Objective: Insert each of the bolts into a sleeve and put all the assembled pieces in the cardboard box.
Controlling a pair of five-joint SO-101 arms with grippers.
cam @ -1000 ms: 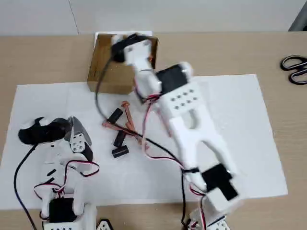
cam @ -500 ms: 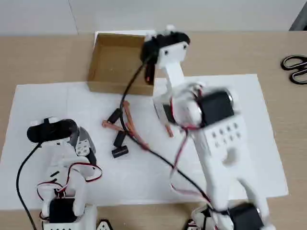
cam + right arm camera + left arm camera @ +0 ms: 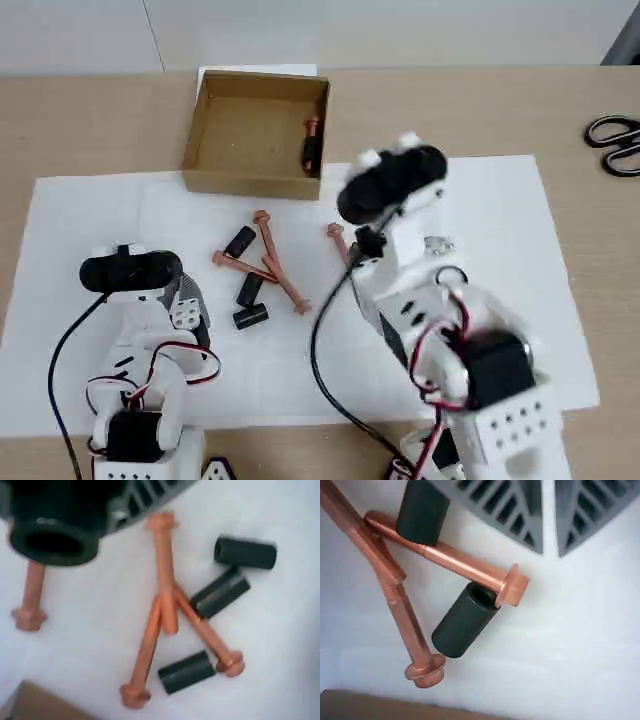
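The cardboard box [image 3: 215, 130] stands at the back with one bolt-in-sleeve piece [image 3: 311, 146] inside by its right wall. On the white paper, three copper bolts [image 3: 272, 268] lie crossed among three black sleeves [image 3: 250, 290]. A single bolt [image 3: 338, 241] lies to their right, partly under my right gripper [image 3: 362, 252]. Close by that gripper, a black round-mouthed tube [image 3: 55, 540] covers this bolt's [image 3: 29, 600] shaft; I cannot tell whether it is a held sleeve. My left gripper [image 3: 548, 525] hovers shut and empty just left of the pile, near a sleeve [image 3: 465, 620] and a bolt head [image 3: 512, 585].
Scissors [image 3: 615, 142] lie at the table's far right edge. The white paper [image 3: 500, 230] covers most of the work area. Black cables [image 3: 325, 370] trail from both wrist cameras across the front of the paper.
My right arm has drawn back from over the box to the paper's middle, leaving the assembled piece in the box. The left arm has shifted slightly right.
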